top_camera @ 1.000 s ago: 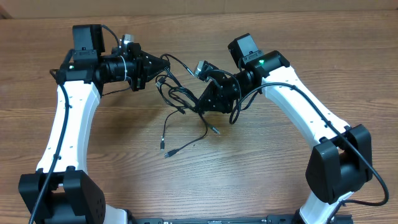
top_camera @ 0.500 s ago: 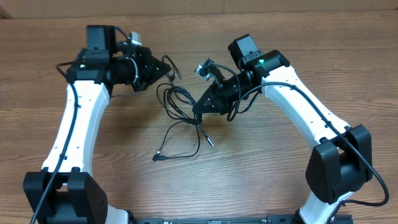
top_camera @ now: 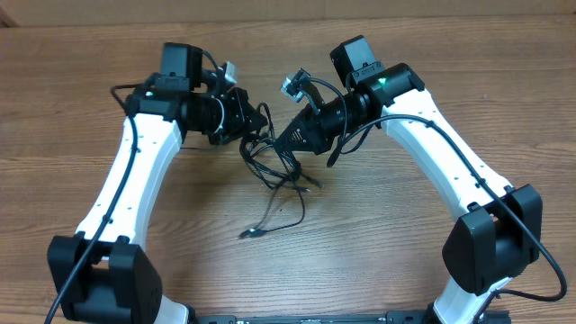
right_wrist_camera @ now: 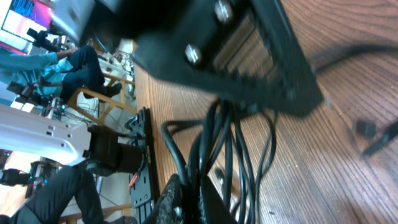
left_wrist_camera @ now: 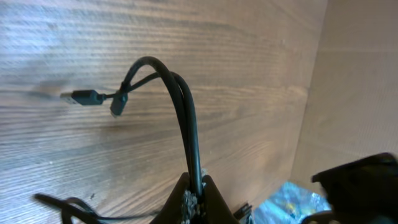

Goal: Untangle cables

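- Two arms leaned in over the far middle of the table, the left arm and the right arm, with their jaws near each other.
- From overhead I saw the cables as a loose black tangle between and just below the two sets of jaws.
- The upper loops were drawn up toward the jaws, and the lower loops hung above the wood.
- One thin strand ran out of the tangle toward the near edge and ended in a small plug. It hung above the table, apart from the rest.
- The left jaws were narrow, pinched on a pair of strands lying side by side.
- Through the left wrist camera that pair rose from the jaws, arched over and dropped toward the table.
- At the end of the arch I made out two dark plug ends, one pointing left along the grain and the other hanging just beside it.
- The right jaws were also narrow, closed on several strands of the bundle that ran down into them.
- In the right wrist view a black housing with screws filled the top of the frame, close above those strands. It belonged to the left arm.
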